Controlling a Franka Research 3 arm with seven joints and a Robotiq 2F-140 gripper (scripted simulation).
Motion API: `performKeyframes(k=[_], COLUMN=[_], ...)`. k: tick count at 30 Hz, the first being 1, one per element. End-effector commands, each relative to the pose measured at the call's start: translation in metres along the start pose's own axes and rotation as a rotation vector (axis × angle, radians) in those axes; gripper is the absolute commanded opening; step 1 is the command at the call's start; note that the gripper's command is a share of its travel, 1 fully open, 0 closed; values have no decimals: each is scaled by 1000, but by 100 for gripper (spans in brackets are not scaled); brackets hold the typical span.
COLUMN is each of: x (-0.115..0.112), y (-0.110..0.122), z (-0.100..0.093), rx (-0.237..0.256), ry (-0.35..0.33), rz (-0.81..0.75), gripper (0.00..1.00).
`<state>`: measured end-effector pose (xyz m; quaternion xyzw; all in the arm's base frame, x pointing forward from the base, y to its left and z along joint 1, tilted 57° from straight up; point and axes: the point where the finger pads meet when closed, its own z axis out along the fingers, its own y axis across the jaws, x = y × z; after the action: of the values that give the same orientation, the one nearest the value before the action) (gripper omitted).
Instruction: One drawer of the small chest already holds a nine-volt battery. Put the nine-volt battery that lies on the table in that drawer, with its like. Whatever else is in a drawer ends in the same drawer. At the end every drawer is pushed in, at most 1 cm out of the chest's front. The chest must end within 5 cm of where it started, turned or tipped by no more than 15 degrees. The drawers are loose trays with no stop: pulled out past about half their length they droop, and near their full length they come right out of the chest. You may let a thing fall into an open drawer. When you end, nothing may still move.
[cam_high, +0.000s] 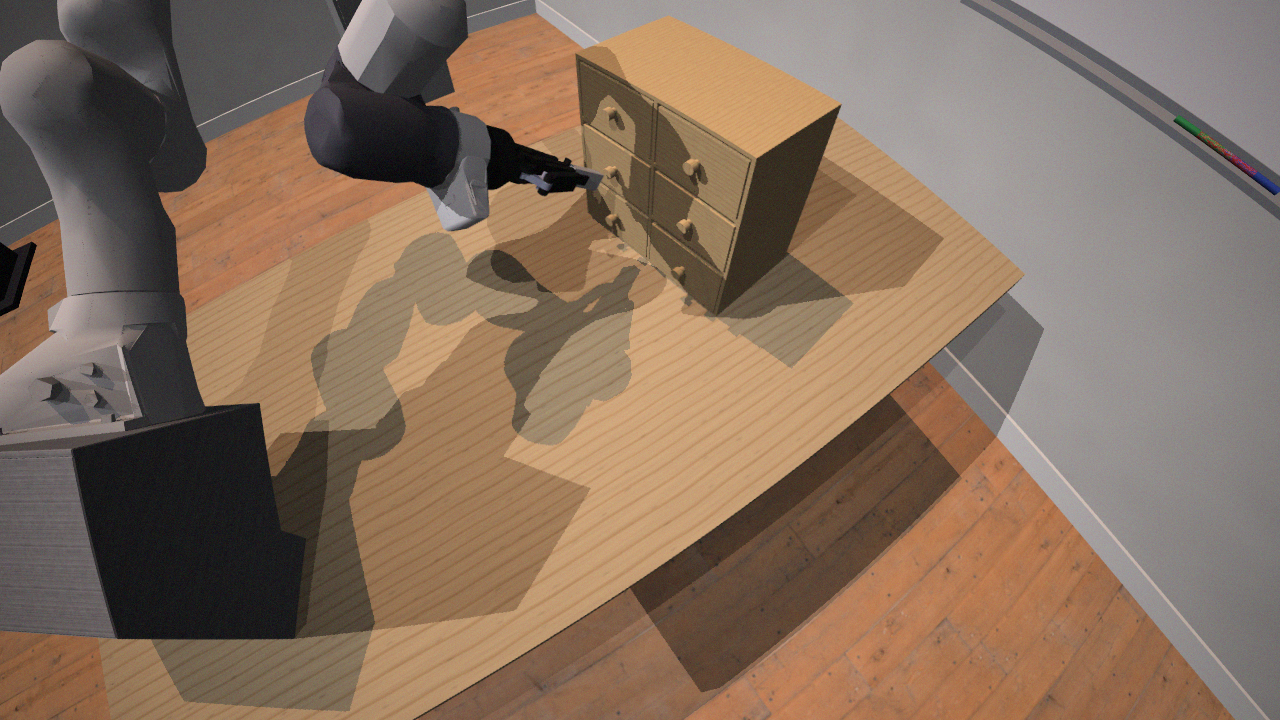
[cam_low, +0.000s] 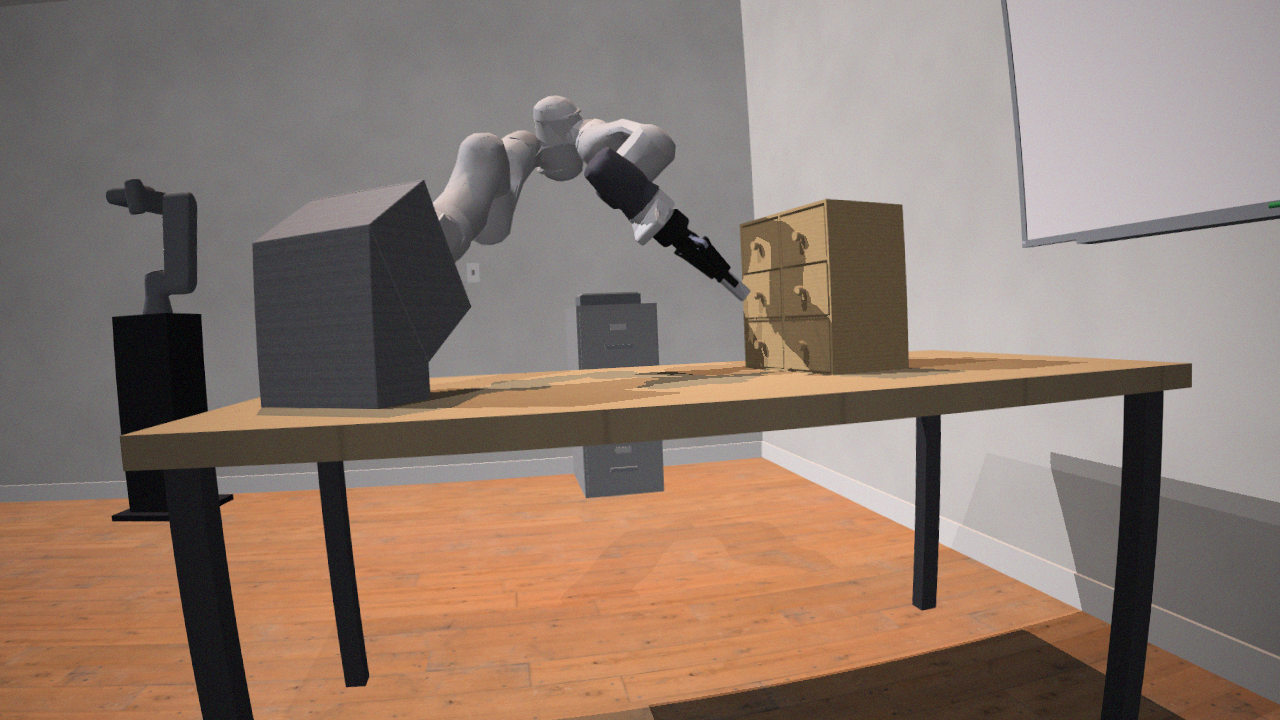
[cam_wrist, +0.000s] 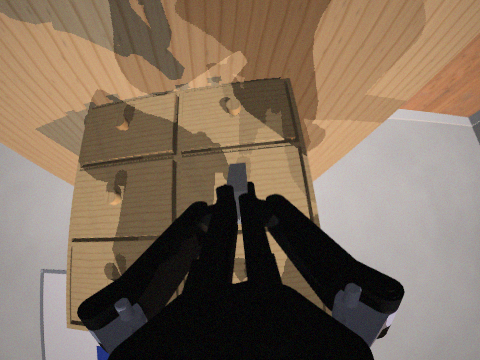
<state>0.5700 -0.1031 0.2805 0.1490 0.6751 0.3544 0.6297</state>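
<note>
Six drawer fronts, set in two columns of three, made up the face of the small chest (cam_high: 778, 205) (cam_low: 868, 286) (cam_wrist: 145, 200), which stood upright on the tabletop (cam_high: 733, 402) (cam_low: 671, 402) (cam_wrist: 350, 60) toward one o'clock in the top view. All of them looked pushed in or nearly so, though gaps too slight to judge could not be ruled out. The claw (cam_high: 594, 179) (cam_low: 741, 290) (cam_wrist: 238, 176) was clenched on nothing, its fingertips together, and it pointed toward four o'clock in the exterior view. Those tips lay right by the middle drawer (cam_high: 631, 184) (cam_low: 769, 307) (cam_wrist: 200, 185) of the chest's nine o'clock column as the top view showed it; whether they touched the front or its knob (cam_high: 612, 171) could not be told. In the wrist view the fingers covered that knob and reached up toward twelve o'clock. The arm (cam_high: 384, 134) (cam_low: 626, 183) came over from a dark block (cam_high: 179, 537) (cam_low: 313, 322), which sat at eight o'clock in the top view. As for the loose nine-volt battery, it could not be made out in any view, so its place could not be told; the insides of the drawers were hidden too.
</note>
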Motion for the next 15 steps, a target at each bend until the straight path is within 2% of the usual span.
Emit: performKeyframes(k=[1, 6, 15], x=[8, 20, 22], y=[1, 1, 1], z=[-11, -25, -30], rx=[-5, -5, -5], ry=[-3, -3, -3], rz=[-11, -11, -11], gripper=[0, 0, 0])
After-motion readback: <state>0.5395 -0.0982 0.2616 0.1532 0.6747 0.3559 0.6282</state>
